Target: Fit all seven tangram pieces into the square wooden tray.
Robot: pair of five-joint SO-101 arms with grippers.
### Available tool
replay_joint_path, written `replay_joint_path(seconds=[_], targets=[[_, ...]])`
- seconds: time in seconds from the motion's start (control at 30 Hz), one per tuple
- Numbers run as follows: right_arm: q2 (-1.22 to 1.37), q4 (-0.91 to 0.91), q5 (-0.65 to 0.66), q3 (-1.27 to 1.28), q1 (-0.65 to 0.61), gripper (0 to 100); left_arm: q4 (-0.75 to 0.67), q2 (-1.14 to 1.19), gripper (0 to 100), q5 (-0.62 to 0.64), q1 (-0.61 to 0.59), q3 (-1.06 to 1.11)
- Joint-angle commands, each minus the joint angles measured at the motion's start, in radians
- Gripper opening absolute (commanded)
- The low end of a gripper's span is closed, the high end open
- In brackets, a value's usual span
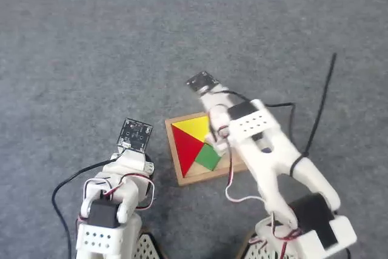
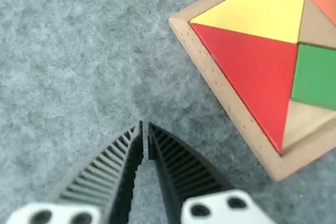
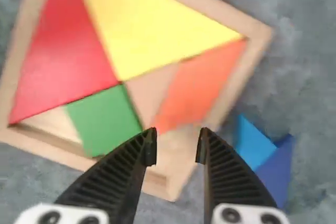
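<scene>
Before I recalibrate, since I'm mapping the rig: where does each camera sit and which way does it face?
High view: fixed above the table, looking down on the tray; both arms show, the right arm over the tray.
Left wrist view: on the left arm, facing down at carpet beside the tray; its shut jaws show.
Right wrist view: on the right arm, above the tray, facing down; its open jaws show.
All three share the red triangle.

Can't see tray (image 1: pixel 200 176) part under the right arm (image 1: pixel 267 150), nor make out blurred blue pieces (image 3: pixel 256 144) behind fingers (image 3: pixel 226 182).
</scene>
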Motion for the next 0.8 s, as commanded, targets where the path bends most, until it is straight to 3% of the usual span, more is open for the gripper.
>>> replay_joint_path(seconds=[0.0,0.47,0.63,0.77], targets=[[-0.033,-0.013,-0.008,-0.025,0.108,14.3,0.003,-0.018,2,-0.003,-0.003,-0.01],[-0.048,0.042,0.017,-0.023,0.308,14.8,0.003,-0.018,2,-0.003,-0.003,-0.01],[-0.047,0.039,0.015,-0.025,0.277,15.2,0.003,-0.018,2,-0.003,-0.003,-0.01],[-0.047,0.039,0.032,-0.028,0.254,21.6,0.003,-0.018,2,-0.003,-0.003,-0.01]])
